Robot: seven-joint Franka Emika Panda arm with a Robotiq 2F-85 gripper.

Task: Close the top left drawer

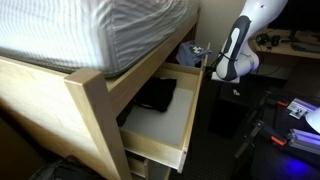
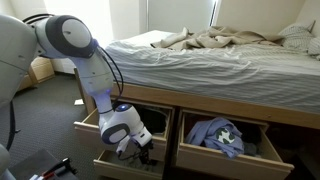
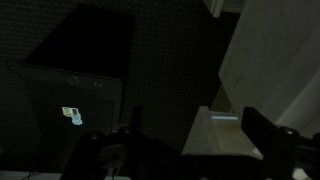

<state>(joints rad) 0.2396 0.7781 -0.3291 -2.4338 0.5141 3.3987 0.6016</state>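
The top left drawer (image 1: 168, 122) stands pulled out from under the bed, showing its whitish-grey floor and thick pale wooden walls. It also shows in an exterior view (image 2: 88, 126). My gripper (image 1: 214, 70) is at the far end of the drawer's front board, low by the floor (image 2: 142, 152). In the wrist view the gripper (image 3: 195, 125) is open. Its two dark fingers stand either side of the pale wooden top edge (image 3: 215, 135), with a gap on the left finger's side.
A flat black item (image 1: 155, 95) lies in the drawer. The neighbouring drawer (image 2: 262, 128) is open with blue clothes (image 2: 222, 135). The bed with bedding (image 2: 200, 60) is above. A black box (image 1: 228, 115) stands on the floor nearby.
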